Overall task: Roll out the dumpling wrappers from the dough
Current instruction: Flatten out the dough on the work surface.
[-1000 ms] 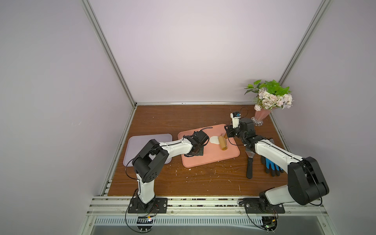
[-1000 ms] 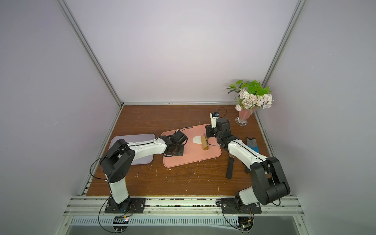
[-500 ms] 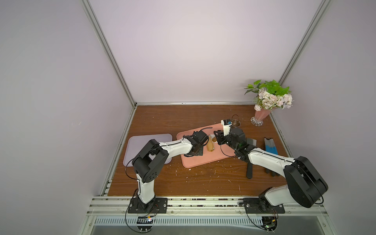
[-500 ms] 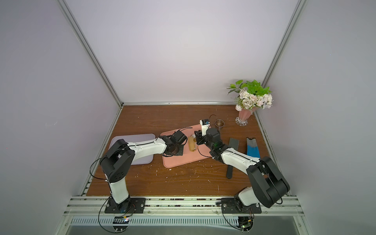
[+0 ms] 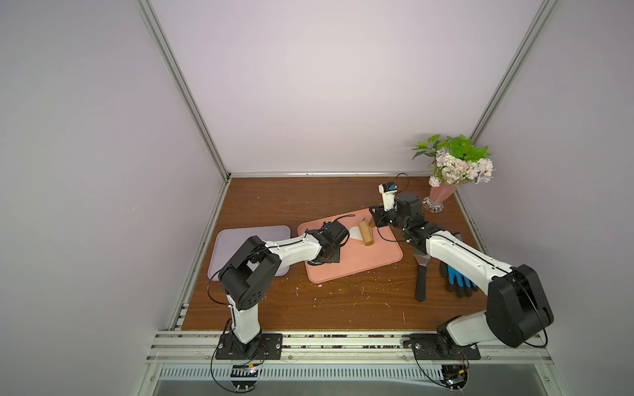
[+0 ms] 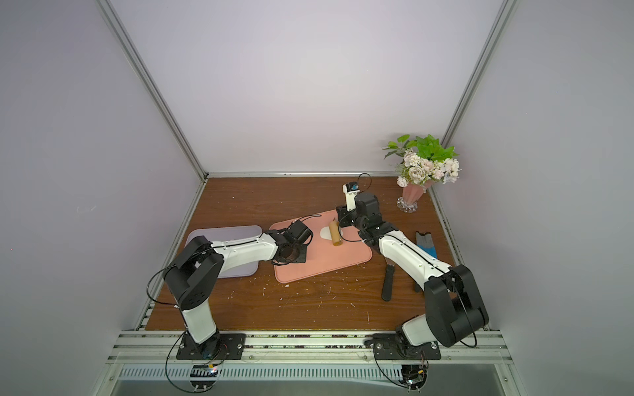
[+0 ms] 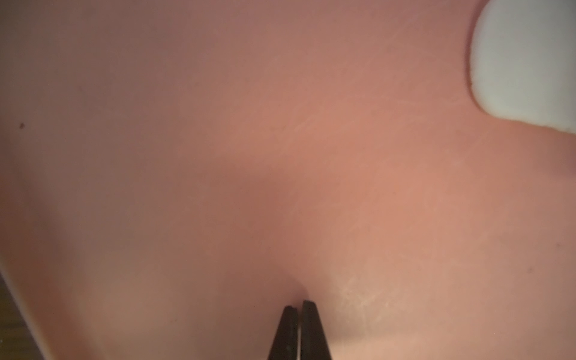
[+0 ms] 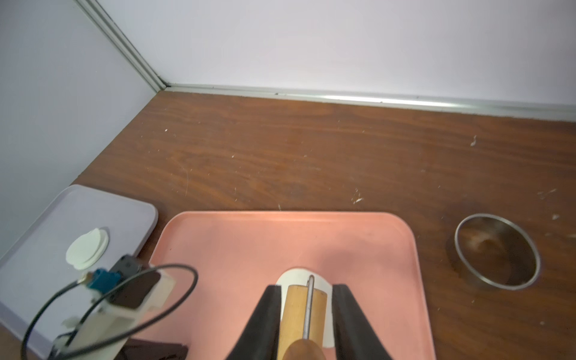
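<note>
1. Jaws on the right arm are clenched on the wooden roller, one finger on each side of its handle end. This holds the barrel tilted over the dough, where the arm's push should become rolling pressure.
2. That dough is a thin white sheet toward the far edge of the pink board. In both top views part of it shows beside the roller on the left arm's side, and the rest is under the barrel. It looks only partly flattened, so I judge the rolling step to be under way.
3. Left jaws are shut on nothing, their tips pressed on bare board near the dough. They probably pin the board so it cannot slide under the roller.
4. A small stack of finished dumpling wrappers lies on the lilac tray beside the board, out of the roller's path.
5. A steel ring cutter sits on the bench just off the board, on the side away from the tray. From there the right arm could likely reach it for cutting.
</note>
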Controlling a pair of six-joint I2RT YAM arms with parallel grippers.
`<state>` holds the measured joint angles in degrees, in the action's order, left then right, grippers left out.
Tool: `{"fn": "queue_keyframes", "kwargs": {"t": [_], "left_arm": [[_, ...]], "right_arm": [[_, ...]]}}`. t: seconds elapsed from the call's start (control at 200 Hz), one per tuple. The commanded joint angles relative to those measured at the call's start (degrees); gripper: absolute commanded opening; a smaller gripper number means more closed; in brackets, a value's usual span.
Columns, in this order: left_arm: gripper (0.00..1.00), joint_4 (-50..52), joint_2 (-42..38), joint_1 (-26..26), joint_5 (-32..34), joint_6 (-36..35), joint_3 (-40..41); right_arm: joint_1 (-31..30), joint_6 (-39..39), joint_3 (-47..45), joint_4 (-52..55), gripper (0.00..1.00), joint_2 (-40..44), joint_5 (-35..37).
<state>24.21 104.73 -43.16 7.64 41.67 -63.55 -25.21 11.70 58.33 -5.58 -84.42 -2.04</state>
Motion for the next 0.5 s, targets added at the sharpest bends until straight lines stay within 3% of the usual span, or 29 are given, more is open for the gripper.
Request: {"fn": "queue_keyframes", "kwargs": {"t": [0.0, 0.28, 0.495], "left_arm": [[0.0, 7.7, 2.2, 0.9, 0.0, 0.5, 3.2], [0.0, 7.7, 2.2, 0.9, 0.0, 0.3, 2.7], [0.0, 7.7, 2.6, 0.9, 0.1, 0.4, 2.9]], "right_arm": [[0.7, -3.8, 3.6, 1.0, 0.0, -2.6, -1.4], [0.8, -5.9, 4.6, -1.2, 0.0, -12.1, -5.0], [-2.1, -5.0, -2.6, -3.8, 0.0, -13.4, -3.8]]}}
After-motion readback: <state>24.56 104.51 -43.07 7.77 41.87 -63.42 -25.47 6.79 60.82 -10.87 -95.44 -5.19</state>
